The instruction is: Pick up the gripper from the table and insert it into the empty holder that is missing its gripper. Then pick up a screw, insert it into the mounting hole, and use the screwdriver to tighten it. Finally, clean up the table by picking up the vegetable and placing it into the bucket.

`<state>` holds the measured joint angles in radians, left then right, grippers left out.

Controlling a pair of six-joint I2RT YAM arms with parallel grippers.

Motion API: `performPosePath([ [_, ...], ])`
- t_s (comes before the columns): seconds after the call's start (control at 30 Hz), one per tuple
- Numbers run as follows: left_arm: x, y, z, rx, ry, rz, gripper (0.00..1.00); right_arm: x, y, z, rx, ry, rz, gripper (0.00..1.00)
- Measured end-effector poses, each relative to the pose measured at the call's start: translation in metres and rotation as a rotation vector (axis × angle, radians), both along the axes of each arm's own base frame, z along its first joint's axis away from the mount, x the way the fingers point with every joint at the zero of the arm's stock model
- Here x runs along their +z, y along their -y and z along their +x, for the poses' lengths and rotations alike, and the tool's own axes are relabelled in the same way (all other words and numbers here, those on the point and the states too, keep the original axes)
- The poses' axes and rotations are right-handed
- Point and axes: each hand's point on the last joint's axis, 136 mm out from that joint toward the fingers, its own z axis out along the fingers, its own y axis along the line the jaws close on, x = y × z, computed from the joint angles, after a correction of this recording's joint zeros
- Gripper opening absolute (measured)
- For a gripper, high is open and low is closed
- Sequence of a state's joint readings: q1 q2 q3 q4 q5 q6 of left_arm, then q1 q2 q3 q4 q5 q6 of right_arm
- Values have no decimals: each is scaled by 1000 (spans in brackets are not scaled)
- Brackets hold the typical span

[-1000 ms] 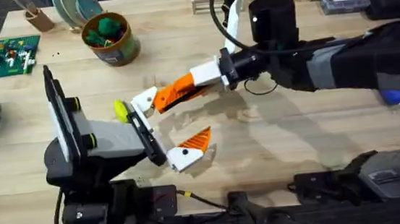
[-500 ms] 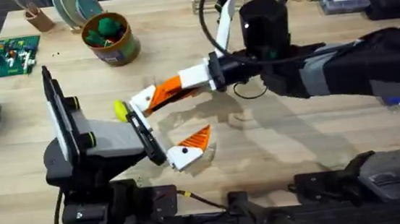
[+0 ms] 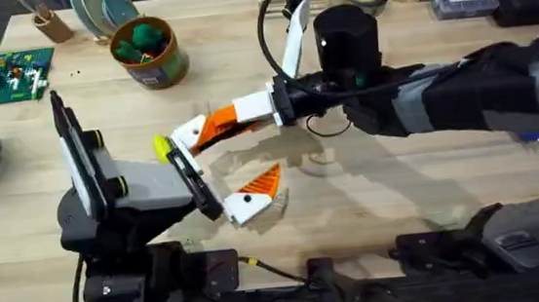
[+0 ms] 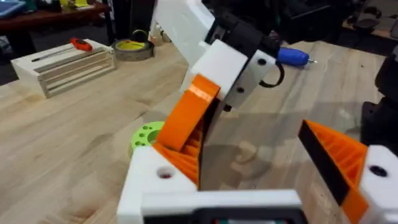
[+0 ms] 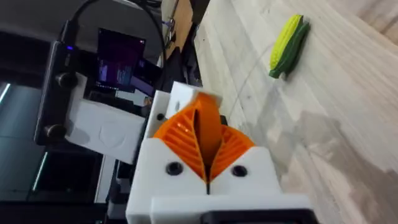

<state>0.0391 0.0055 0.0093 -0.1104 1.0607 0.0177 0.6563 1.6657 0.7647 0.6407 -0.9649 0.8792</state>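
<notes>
The right gripper (image 3: 220, 125) is closed tight, with nothing between its two orange pads. Its tip touches the white holder (image 3: 188, 137), near the middle of the table. From the left wrist view, the right gripper leans down into the holder (image 4: 155, 177) at a slant. The holder is one side of the left gripper (image 3: 220, 170), which is spread wide open with nothing in it. Its other side carries its own orange finger (image 3: 263, 183).

The vegetable (image 3: 162, 148) lies flat on the wood just beside the holder, on the side away from the right arm. It looks like a little ear of corn (image 5: 287, 45).

The bucket (image 3: 148, 52) stands far back on the left, with green things inside. The blue screwdriver (image 3: 532, 131) lies well apart, far to the right, partly under the right arm. A green ring disc (image 4: 146, 134) lies on the table near the holder.
</notes>
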Motion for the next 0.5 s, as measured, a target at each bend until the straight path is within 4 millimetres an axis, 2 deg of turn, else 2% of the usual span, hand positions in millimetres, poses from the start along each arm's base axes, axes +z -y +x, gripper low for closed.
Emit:
performPosePath([
  [0.5, 0, 2, -4, -25, -2, -2, 993, 1, -1, 1, 2, 11, 9, 6],
])
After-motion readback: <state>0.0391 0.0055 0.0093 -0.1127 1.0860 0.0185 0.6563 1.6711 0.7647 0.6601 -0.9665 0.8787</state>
